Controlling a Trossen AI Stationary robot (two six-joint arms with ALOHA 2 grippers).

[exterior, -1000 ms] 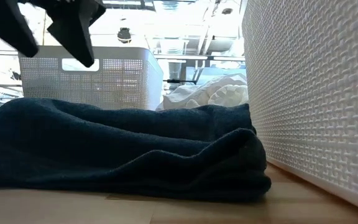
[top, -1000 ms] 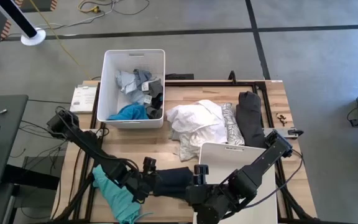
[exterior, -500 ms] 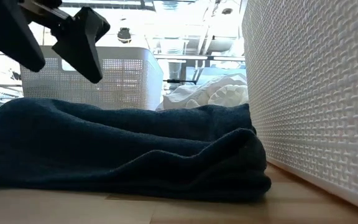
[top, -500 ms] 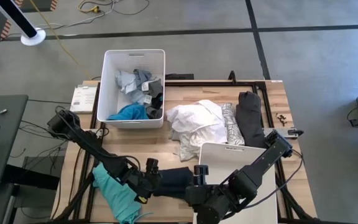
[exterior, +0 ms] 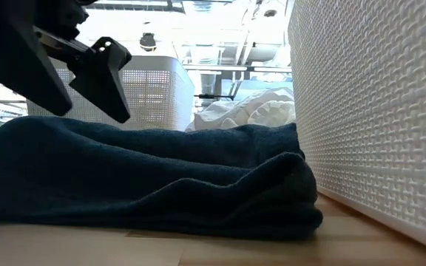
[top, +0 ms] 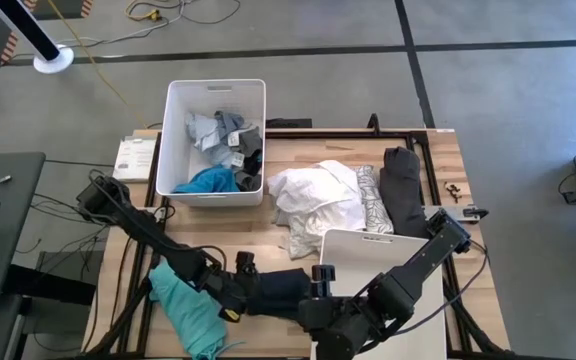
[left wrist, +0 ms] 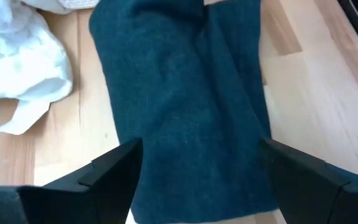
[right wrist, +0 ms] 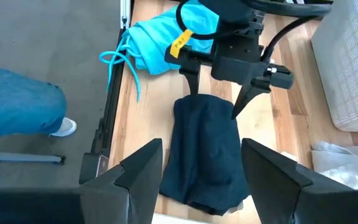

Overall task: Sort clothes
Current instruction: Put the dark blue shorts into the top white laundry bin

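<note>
— Clothes first: where do you see them on your worktop?

— Your dark folded garment (top: pixel 280 290) lies flat near the front edge, about midway along it, just beside the white bin (top: pixel 368 262) at the front right. Your teal garment (top: pixel 183 305) is bunched at the front left corner. A white heap (top: pixel 313 195), a grey patterned piece (top: pixel 373 212) and a dark grey piece (top: pixel 403 185) sit towards the back right. More clothes fill the second white bin (top: pixel 213 95) at the back left.

— And your left gripper (right wrist: pixel 216 84)?

— It hangs over the left end of the dark folded garment, jaws spread wide, one finger on each side of the cloth, holding nothing.

— Your right gripper (right wrist: pixel 201 165)?

— It waits over the other end of that same garment, next to the front right bin, jaws parted and empty.
</note>
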